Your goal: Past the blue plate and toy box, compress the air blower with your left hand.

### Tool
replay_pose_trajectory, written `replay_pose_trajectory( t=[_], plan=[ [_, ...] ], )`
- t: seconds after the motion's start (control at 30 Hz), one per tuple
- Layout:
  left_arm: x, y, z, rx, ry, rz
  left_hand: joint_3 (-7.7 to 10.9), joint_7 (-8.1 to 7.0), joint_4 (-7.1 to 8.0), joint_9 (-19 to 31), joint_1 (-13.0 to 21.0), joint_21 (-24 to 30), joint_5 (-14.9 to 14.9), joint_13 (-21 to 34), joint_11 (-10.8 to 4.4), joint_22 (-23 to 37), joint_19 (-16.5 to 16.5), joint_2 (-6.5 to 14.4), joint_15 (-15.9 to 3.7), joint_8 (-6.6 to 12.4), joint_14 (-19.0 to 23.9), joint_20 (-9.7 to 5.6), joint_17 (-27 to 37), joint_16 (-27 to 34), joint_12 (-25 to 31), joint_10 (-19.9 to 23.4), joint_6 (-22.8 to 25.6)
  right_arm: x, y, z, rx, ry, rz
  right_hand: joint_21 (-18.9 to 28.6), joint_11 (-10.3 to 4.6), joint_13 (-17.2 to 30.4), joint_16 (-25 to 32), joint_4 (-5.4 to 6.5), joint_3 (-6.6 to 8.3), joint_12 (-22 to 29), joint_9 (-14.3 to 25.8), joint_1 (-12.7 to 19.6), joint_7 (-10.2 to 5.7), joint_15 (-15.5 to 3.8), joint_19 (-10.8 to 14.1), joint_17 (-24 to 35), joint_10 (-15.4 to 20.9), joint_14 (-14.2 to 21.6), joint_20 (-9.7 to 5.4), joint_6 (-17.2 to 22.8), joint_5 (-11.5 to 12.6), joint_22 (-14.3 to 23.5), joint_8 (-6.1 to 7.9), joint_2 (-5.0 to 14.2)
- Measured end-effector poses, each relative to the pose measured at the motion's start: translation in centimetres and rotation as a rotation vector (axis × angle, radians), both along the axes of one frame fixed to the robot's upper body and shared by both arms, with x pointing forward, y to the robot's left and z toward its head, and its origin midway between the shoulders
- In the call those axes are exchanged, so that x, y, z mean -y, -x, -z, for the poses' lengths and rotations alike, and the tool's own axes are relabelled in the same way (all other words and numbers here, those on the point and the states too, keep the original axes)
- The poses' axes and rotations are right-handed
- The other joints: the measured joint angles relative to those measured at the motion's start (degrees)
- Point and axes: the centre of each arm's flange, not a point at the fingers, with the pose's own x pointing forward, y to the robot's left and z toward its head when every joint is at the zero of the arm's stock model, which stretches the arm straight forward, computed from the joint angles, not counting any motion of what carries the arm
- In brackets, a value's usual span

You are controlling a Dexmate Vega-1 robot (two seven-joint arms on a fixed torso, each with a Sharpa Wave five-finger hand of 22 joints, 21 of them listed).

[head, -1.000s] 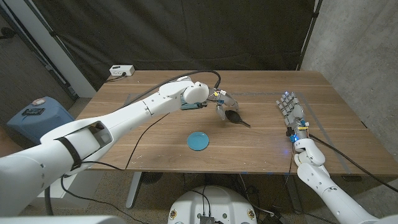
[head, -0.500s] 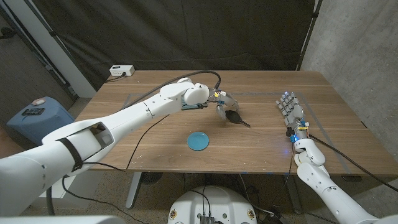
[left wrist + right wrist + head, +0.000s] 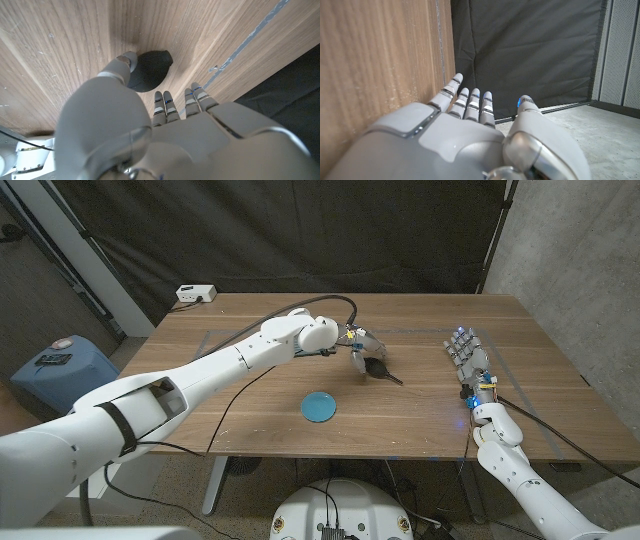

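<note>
The black rubber air blower [image 3: 377, 367] lies on the wooden table [image 3: 250, 395] right of centre, its thin nozzle pointing toward the front right. My left hand [image 3: 358, 345] reaches down onto its bulb. In the left wrist view the thumb [image 3: 125, 64] touches one side of the air blower [image 3: 151, 70] and the fingers [image 3: 164, 104] come down at the other side. The blue plate [image 3: 319, 406] sits nearer to me, apart from the hand. My right hand [image 3: 468, 360] points forward near the table's right edge, fingers straight and holding nothing.
A white power strip [image 3: 196, 294] lies at the table's back left corner. A black cable [image 3: 235, 385] trails from my left arm across the table. A blue container [image 3: 55, 366] stands on the floor to the left.
My left wrist has shifted slightly to the right over the air blower. The blower, the plate and the right hand have not moved.
</note>
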Motion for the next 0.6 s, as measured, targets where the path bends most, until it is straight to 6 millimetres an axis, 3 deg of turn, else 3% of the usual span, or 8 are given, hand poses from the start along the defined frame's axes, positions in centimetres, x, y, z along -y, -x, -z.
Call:
replay_pose_trajectory(
  t=[0.23,0.33,0.6],
  plan=[
    [0.2,0.0,0.2,-0.008,0.001,0.003,0.0,-0.31,0.01,0.0,0.0,0.0,0.0,0.0,0.0,0.0,0.0,0.0,0.0,0.0,0.0,0.0,0.0,0.0,0.45,0.0,0.31,0.1,0.3,-0.4,-0.005,0.015,0.008,-0.23,0.0,0.0,0.0,-0.18,0.19,0.0,0.0,-0.24,0.0,0.0,0.0,0.1,0.0,0.0,0.0,0.0,0.0,0.0,0.0,0.24],
    [0.3,0.0,0.3,-0.013,0.003,0.006,0.0,-0.31,0.01,0.0,0.0,0.0,0.0,0.22,0.0,0.0,0.0,0.0,0.0,0.0,0.0,0.0,0.0,0.0,0.45,0.0,0.31,0.4,0.9,-2.0,0.016,0.041,0.01,-0.23,0.0,0.0,0.0,-0.18,0.18,0.0,0.0,-0.24,0.0,0.0,0.0,0.17,0.0,0.0,0.0,0.0,0.0,0.0,0.0,0.24],
    [0.3,-0.1,0.5,-0.021,0.004,0.0,-0.16,-0.31,0.17,0.27,0.0,0.0,0.0,0.26,0.0,-0.01,0.31,0.0,0.21,0.0,0.2,0.32,0.0,0.0,0.45,-0.01,0.31,0.6,1.2,-3.6,0.025,0.072,0.014,-0.22,0.0,0.0,0.0,-0.17,0.17,0.0,0.0,-0.24,0.0,0.0,0.0,0.16,0.0,0.0,0.0,0.0,0.0,0.0,0.0,0.24]
  ],
)
